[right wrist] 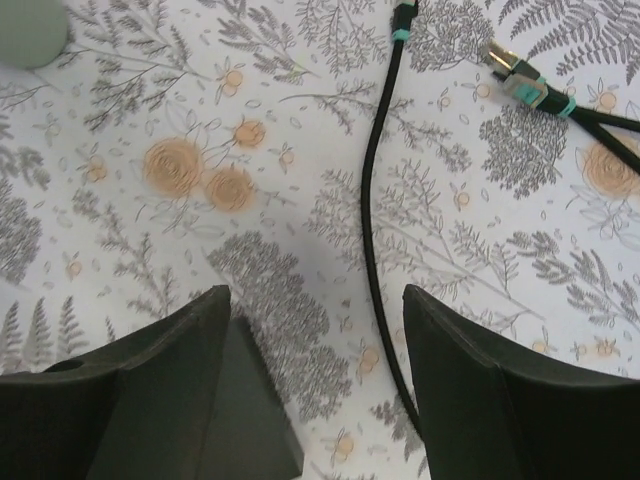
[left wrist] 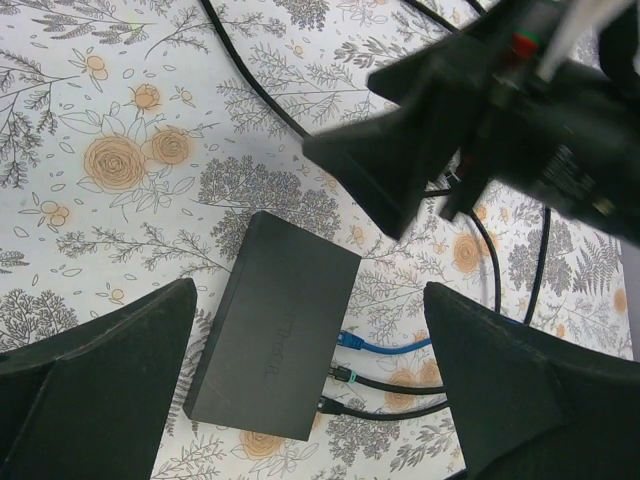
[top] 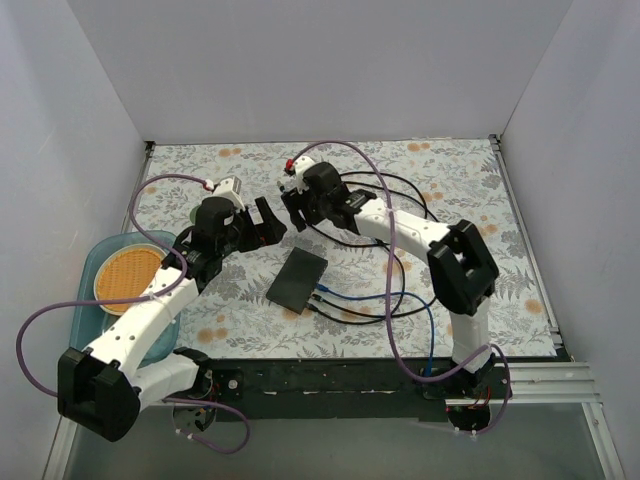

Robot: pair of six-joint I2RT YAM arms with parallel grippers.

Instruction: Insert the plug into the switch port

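Up ahead of the right gripper (right wrist: 315, 395), the plug (right wrist: 512, 75) lies loose on the floral cloth (right wrist: 120, 260). I'd judge it a light, rigid head on a springy lead (right wrist: 610, 122), so pinch the teal boot (right wrist: 548, 98). The switch (left wrist: 275, 325) sits mid-table with three cables (left wrist: 380, 345) in one long edge; the free switch port can't be made out. The left gripper (left wrist: 310, 385) is spread and empty, as is the right.

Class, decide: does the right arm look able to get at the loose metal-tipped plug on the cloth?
Probably yes: the plug lies uncovered ahead of the open right fingers, with nothing between them.
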